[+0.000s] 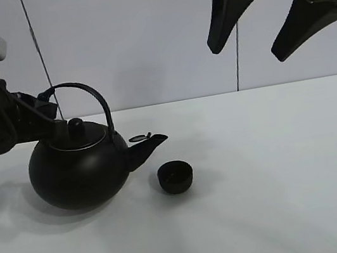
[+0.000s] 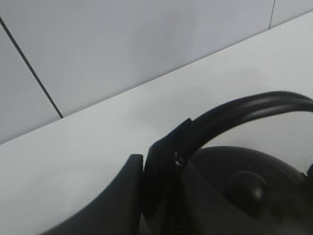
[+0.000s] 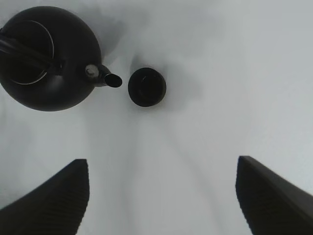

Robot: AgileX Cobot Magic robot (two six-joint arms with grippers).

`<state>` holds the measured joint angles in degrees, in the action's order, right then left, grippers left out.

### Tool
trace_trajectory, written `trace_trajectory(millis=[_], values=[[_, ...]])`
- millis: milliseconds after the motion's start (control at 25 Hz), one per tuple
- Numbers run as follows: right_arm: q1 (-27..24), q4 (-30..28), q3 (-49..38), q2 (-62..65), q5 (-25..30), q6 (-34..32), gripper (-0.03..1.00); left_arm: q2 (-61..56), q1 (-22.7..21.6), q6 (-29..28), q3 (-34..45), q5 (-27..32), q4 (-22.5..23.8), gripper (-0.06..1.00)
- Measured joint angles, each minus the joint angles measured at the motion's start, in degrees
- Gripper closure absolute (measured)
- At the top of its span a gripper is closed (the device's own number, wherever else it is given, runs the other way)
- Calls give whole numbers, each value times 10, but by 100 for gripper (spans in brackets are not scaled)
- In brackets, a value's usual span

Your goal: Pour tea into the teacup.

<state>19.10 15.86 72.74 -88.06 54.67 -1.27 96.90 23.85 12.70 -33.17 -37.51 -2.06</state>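
Right gripper (image 1: 247,53), upper right: jaws spread, empty. Left gripper (image 1: 49,110), left edge: pinching kettle handle (image 1: 89,94). Best tipped slowly, with spout (image 1: 149,145) above teacup (image 1: 176,176) at centre.

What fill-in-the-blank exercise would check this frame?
1. The kettle stands on the ____.
2. Its spout points toward the ____.
3. The right claw hangs high above the scene, jaws ____.
4. The left claw is at the kettle's ____.
Missing words: table; teacup; open; handle.
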Motion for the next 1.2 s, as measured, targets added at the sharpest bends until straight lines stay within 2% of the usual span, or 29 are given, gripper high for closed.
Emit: trace_trajectory(millis=[600, 880, 1200], values=[[0, 0, 0, 0, -2, 1, 40, 0, 0, 18, -40, 30, 21, 81], [0, 0, 0, 0, -4, 1, 40, 0, 0, 22, -40, 43, 63, 81], [0, 0, 0, 0, -5, 1, 40, 0, 0, 26, -40, 45, 68, 81]])
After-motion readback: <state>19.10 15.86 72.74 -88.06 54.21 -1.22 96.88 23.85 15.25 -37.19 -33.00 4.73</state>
